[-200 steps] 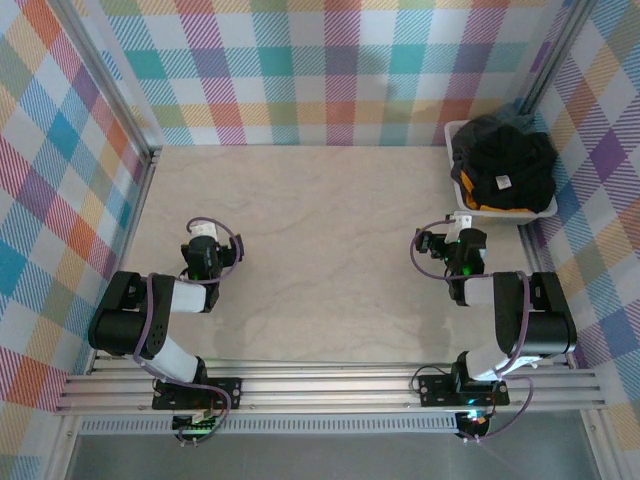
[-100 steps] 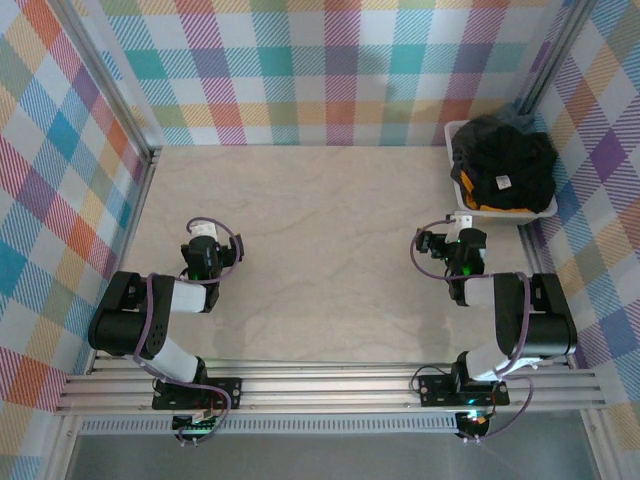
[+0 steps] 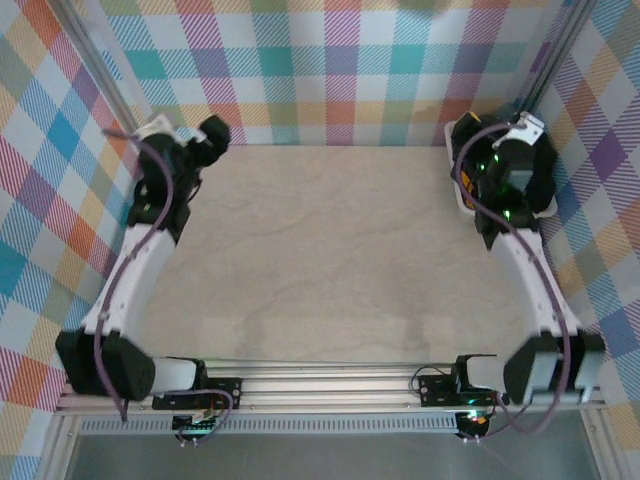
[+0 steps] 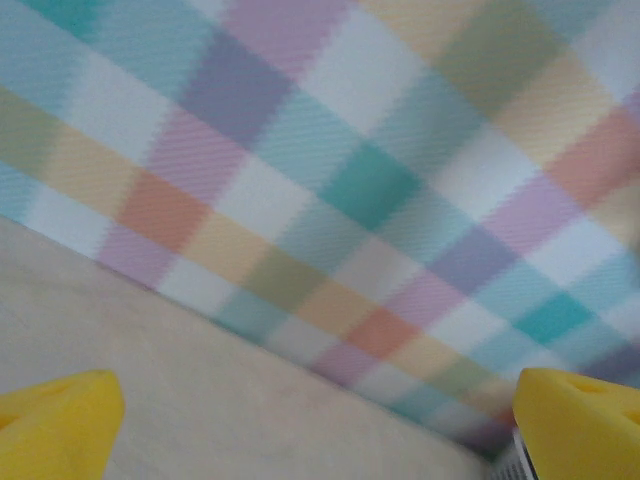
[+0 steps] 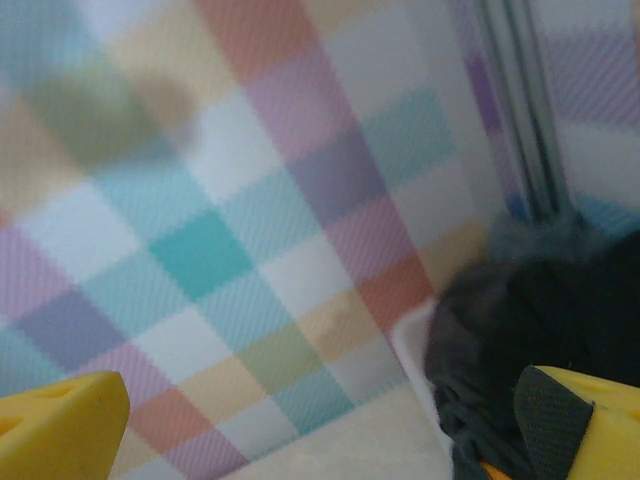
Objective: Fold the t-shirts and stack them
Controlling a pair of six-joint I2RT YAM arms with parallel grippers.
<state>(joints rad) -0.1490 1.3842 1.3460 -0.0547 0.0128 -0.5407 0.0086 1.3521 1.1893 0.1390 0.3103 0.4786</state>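
The t-shirts (image 3: 546, 172) lie bundled in the white tub (image 3: 458, 198) at the far right corner, mostly dark, with a bit of orange-yellow at the left side. My right arm stretches over the tub, and my right gripper (image 3: 471, 132) hangs at its far left edge. In the right wrist view the dark t-shirts (image 5: 530, 310) sit to the right, and my right gripper (image 5: 320, 435) is open with nothing between its yellow fingertips (image 5: 60, 420). My left gripper (image 3: 212, 130) is up at the far left corner. It is open (image 4: 320, 430), facing the plaid wall.
Plaid walls close in the back and both sides, with metal posts (image 3: 555, 50) in the corners. The beige tabletop (image 3: 320, 260) spreads between the arms. An aluminium rail (image 3: 330, 385) runs along the near edge.
Both arms have unfolded from their tucked pose near the front. The left one reached to the far left corner, the right one out over the tub of shirts.
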